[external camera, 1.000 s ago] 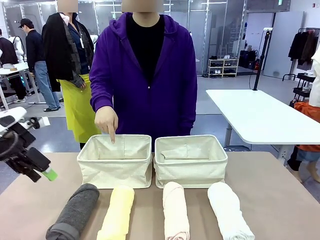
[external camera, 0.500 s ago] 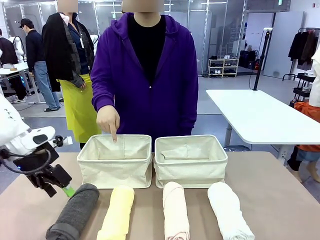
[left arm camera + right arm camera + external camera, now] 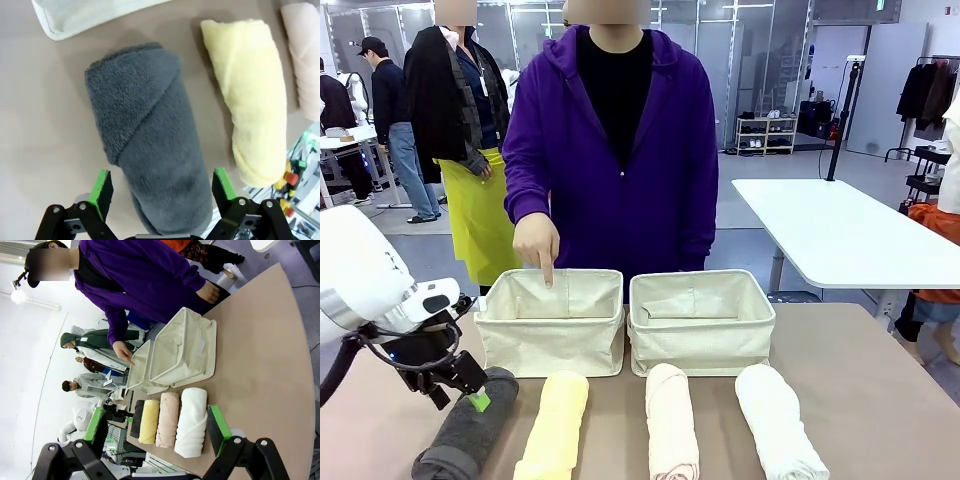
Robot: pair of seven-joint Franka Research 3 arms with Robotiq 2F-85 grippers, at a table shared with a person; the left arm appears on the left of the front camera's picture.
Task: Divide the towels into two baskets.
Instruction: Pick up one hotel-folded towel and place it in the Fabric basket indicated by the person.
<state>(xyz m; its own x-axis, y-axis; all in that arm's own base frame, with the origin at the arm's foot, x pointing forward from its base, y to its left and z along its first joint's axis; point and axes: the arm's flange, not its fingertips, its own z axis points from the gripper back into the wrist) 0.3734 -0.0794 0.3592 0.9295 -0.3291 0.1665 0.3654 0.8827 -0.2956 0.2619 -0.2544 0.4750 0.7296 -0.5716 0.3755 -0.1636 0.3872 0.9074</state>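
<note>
Straddling the dark grey towel [image 3: 150, 160], the left end effector [image 3: 162, 186] stands spread wide with one green pad on either side of the roll and nothing gripped; whether the pads touch the surface [image 3: 860, 400] cannot be told. Risks noted: a shallow pinch may catch only the outer flap and let the roll unwind on lifting, and the pale yellow towel [image 3: 555, 425] lies just beside, where the nearer finger could drag it. A person's hand [image 3: 535, 245] points a finger down at the far rim of the left basket [image 3: 550, 340], so a delivery there could strike it or buckle the soft wall. No towel shows in that basket or in the right basket [image 3: 700, 340], which stands just beside it. The cream-beige towel [image 3: 672, 420] and the white towel [image 3: 775, 420] lie on the surface before the right basket. The right end effector [image 3: 156, 426] hangs wide and empty, well apart from the row.
</note>
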